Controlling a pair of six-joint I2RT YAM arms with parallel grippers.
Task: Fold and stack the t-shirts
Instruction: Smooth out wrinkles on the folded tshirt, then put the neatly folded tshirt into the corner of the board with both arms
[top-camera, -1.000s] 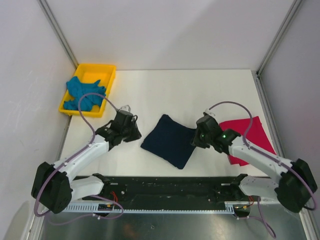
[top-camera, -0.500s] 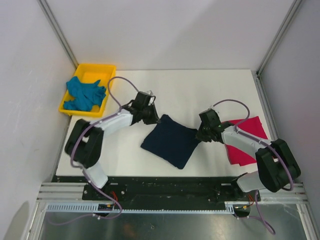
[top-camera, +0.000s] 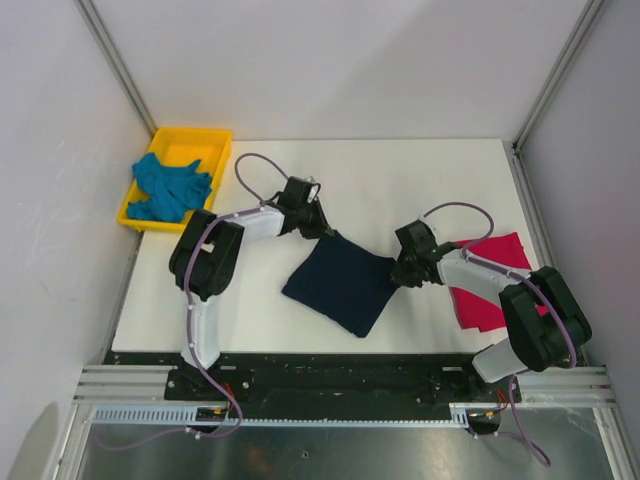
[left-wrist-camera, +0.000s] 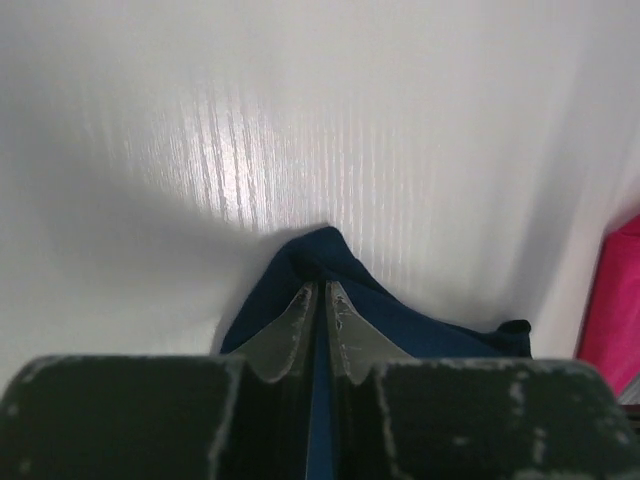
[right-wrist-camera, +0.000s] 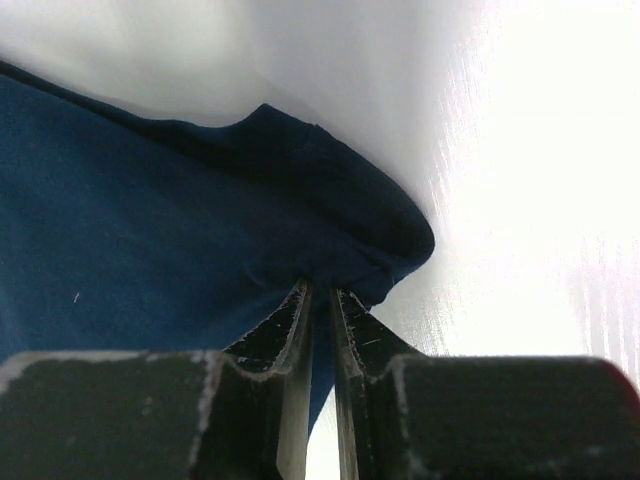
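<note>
A folded dark navy t-shirt (top-camera: 340, 280) lies as a diamond at the table's middle. My left gripper (top-camera: 325, 232) is shut on its far corner; in the left wrist view that gripper (left-wrist-camera: 320, 292) pinches navy cloth (left-wrist-camera: 420, 325) between the pads. My right gripper (top-camera: 398, 274) is shut on the shirt's right corner, and its wrist view shows that gripper (right-wrist-camera: 320, 290) closed on the cloth (right-wrist-camera: 150, 220). The crimson-pink t-shirt (top-camera: 500, 285) lies folded at the right, partly under the right arm. The teal t-shirt (top-camera: 168, 188) is crumpled in the tray.
A yellow plastic tray (top-camera: 205, 140) stands at the table's far left corner. Grey walls with metal frame posts enclose the table on three sides. The black rail with both arm bases (top-camera: 340, 375) runs along the near edge.
The left arm has swung from the table's left side across to the navy shirt's far corner and closed on it. The right gripper has shifted slightly at the right corner and stays shut there.
</note>
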